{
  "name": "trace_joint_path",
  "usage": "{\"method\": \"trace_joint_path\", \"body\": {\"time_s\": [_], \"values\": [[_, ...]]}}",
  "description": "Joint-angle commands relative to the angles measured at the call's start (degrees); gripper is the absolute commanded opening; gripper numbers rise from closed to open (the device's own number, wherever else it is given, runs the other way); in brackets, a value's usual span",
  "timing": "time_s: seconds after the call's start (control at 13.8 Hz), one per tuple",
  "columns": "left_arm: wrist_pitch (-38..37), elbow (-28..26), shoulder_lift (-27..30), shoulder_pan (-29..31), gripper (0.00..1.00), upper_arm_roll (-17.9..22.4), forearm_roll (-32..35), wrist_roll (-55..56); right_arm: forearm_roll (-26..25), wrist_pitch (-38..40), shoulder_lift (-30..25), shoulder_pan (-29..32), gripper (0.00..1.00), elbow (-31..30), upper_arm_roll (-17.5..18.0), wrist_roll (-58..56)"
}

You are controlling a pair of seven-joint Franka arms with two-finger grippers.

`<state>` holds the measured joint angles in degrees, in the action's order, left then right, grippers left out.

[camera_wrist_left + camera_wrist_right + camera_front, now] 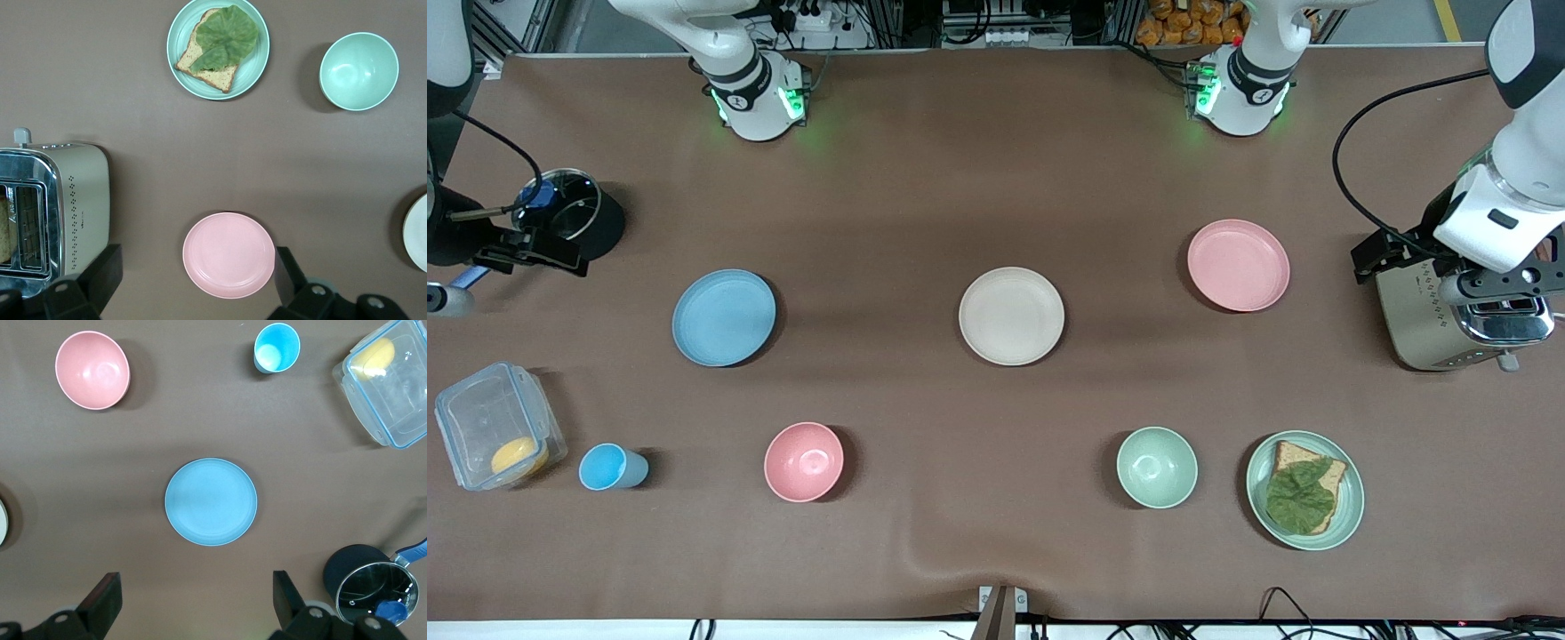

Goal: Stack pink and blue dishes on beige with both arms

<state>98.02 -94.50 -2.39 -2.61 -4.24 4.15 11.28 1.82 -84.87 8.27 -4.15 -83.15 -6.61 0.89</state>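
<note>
Brown matte tabletop [996,178], smooth with a small wrinkle at the edge nearest the front camera. Flat round cream-beige matte plate [1011,316] with low rim sits mid-table, nothing on it. Flat round pale pink matte plate [1238,265] lies toward the left arm's end, slightly farther from the camera than the beige plate; flat round light blue matte plate [723,317] lies toward the right arm's end. All three well apart, none stacked.

Left gripper [193,293] hangs over the table by the pink plate, fingers [100,277] spread wide, holding nothing, only partly in view. Right gripper [193,613] hangs over the table by the blue plate, fingers [103,600] equally wide apart, empty, cropped too.

Nearer the camera: deep pink round bowl [804,461], small blue plastic cup [612,468] standing upright, clear lidded plastic box [496,425] with something yellow inside, hard to identify. Pale green round bowl [1157,467], and beside it a pale green plate [1305,490] with a bread slice topped by a green leaf. Beige-and-chrome toaster [1449,320] at the left arm's end, partly hidden by the arm in the front view. Black pot [569,213] with blue handle at the right arm's end, contents unclear.
</note>
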Motion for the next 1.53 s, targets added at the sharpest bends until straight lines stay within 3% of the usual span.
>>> {"method": "trace_joint_path", "body": {"time_s": [0.0,0.22,0.44,0.87,1.02,1.45], "values": [[-1.2,1.0,-0.2,0.3,1.0,-0.2,-0.5,-0.7,-0.7,0.7,0.5,-0.1,1.0,0.9,-0.2,0.1],[-1.2,0.9,-0.2,0.4,1.0,-0.2,-0.5,-0.8,-0.5,0.7,0.5,-0.1,1.0,0.9,-0.2,-1.5],[-1.2,0.8,-0.2,0.4,1.0,-0.2,-0.5,-0.6,-0.6,0.8,0.8,1.9,1.0,0.7,-0.3,-10.5],[-7.4,-2.3,-0.2,2.0,1.0,-0.2,-1.4,-0.6,-0.7,1.8,9.0,8.0,1.0,-0.2,-0.3,-12.8],[-10.1,-3.2,-1.4,2.4,1.0,-0.3,-1.4,-1.3,-0.4,-1.0,9.2,9.3,1.0,-4.4,-0.2,-12.9],[-7.1,-15.8,-2.2,2.8,1.0,-0.3,-4.6,-1.6,4.2,-19.9,8.2,12.5,1.0,-21.6,-0.2,-17.6]]}}
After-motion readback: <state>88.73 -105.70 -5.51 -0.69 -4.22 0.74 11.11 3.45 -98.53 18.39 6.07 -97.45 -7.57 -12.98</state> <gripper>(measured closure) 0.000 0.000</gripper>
